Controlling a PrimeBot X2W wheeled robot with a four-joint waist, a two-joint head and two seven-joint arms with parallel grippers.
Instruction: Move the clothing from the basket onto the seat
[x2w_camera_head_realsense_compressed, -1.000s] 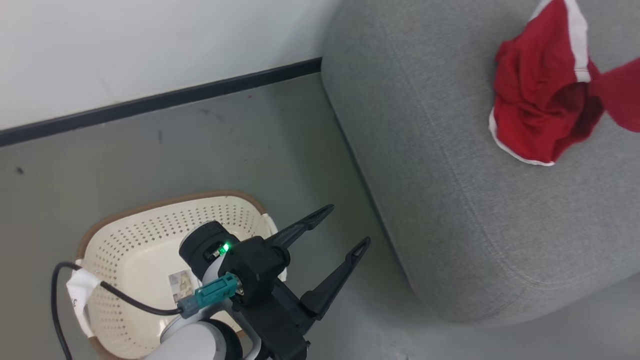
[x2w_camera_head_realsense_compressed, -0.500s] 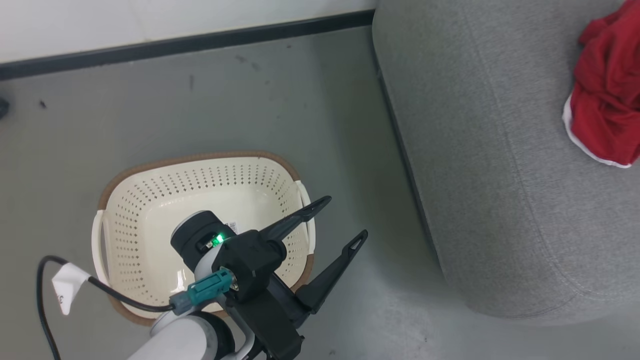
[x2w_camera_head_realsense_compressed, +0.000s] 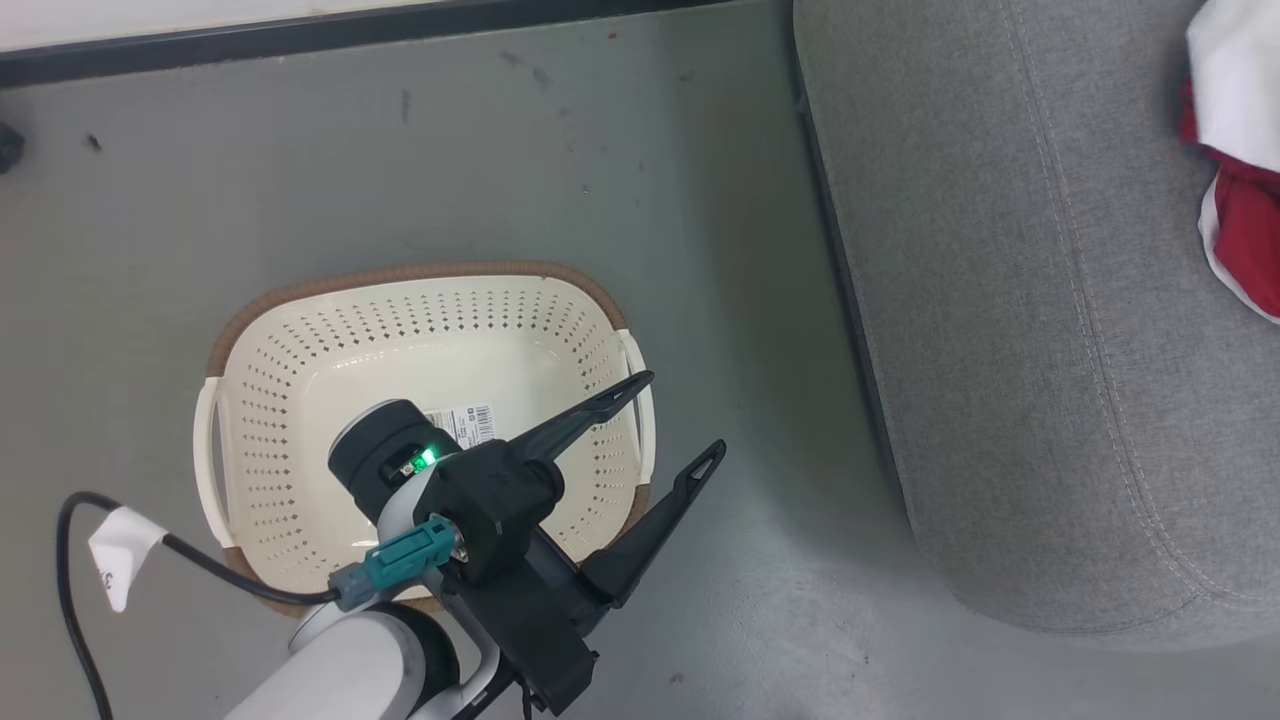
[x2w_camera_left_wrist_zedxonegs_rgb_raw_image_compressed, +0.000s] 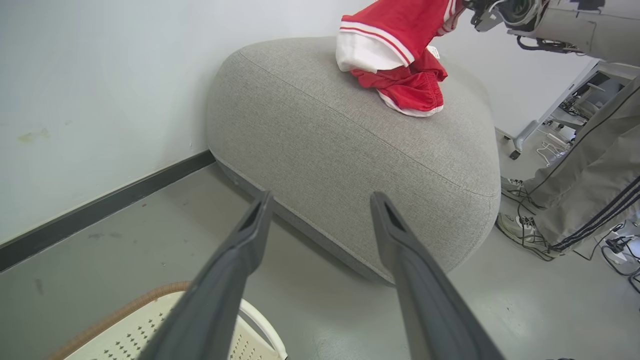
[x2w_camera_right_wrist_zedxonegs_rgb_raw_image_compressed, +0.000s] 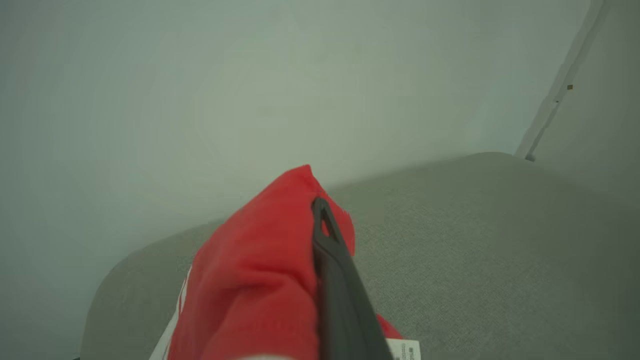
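basket (x2w_camera_head_realsense_compressed: 300, 340) sits on the floor beside the seat (x2w_camera_head_realsense_compressed: 1000, 300) and looks empty: bare bottom with a barcode label, though the left arm hides part of it. left claw (x2w_camera_head_realsense_compressed: 682, 412) is spread wide, holding nothing, above the basket's seat-side edge. clothing (x2w_camera_left_wrist_zedxonegs_rgb_raw_image_compressed: 400, 60): one red piece lies on the seat, and a red/white piece hangs just above it, pinched in the right claw (x2w_camera_right_wrist_zedxonegs_rgb_raw_image_compressed: 320, 210), pressed together on the fabric. my read: nearly done, what's left is to lower and release that last piece
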